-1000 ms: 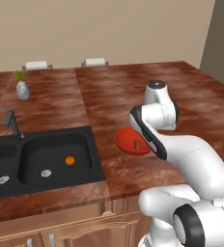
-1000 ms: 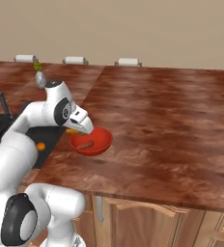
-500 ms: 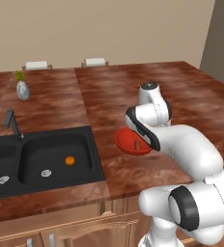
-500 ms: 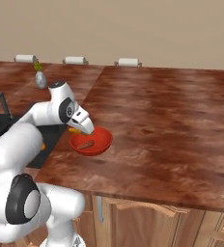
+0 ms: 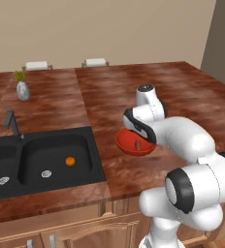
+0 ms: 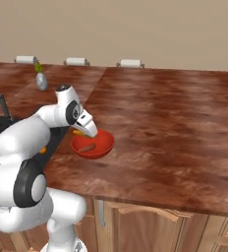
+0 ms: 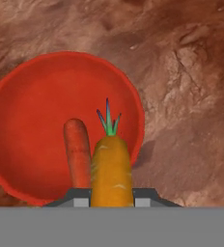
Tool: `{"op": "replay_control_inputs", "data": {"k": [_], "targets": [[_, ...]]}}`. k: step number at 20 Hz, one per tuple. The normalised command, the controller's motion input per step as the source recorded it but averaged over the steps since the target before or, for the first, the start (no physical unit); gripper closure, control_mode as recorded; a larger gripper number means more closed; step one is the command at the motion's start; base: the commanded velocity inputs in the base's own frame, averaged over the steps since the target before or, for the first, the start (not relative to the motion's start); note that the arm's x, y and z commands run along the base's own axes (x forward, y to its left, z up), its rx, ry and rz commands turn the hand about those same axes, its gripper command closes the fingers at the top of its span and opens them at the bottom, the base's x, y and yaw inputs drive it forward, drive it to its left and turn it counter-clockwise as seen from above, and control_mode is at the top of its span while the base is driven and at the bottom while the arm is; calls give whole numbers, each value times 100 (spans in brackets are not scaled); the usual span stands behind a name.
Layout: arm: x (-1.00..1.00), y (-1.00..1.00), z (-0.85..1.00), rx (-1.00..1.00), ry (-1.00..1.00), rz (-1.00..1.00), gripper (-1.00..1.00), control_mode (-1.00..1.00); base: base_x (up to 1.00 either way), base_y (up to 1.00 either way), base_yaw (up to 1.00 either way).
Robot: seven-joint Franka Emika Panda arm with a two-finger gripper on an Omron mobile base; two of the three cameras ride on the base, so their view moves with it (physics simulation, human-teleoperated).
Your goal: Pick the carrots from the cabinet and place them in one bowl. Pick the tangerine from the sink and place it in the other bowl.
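The claw (image 7: 111, 198) grips an orange carrot (image 7: 111, 169) over the red bowl (image 7: 32, 96), beside a darker carrot (image 7: 77, 149) inside.

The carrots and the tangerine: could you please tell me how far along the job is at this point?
Done: the darker carrot lies in the red bowl. In hand: the gripper is shut on the orange carrot, held above that bowl and not yet released. Left: dropping this carrot in, then fetching the tangerine, which sits in the sink, for the other bowl.
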Motion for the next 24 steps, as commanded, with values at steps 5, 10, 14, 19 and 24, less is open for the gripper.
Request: {"op": "replay_control_inputs", "data": {"k": [5, 10, 14, 19, 24], "targets": [[31, 0, -16, 1, 0, 0, 100, -100, 0, 0, 0], [10, 0, -16, 3, 2, 0, 100, -100, 0, 0, 0], [8, 0, -19, 2, 4, 0, 100, -100, 0, 0, 0], [8, -1, -18, 1, 3, 0, 100, -100, 0, 0, 0], [10, -1, -17, 2, 1, 0, 100, -100, 0, 0, 0]]}}
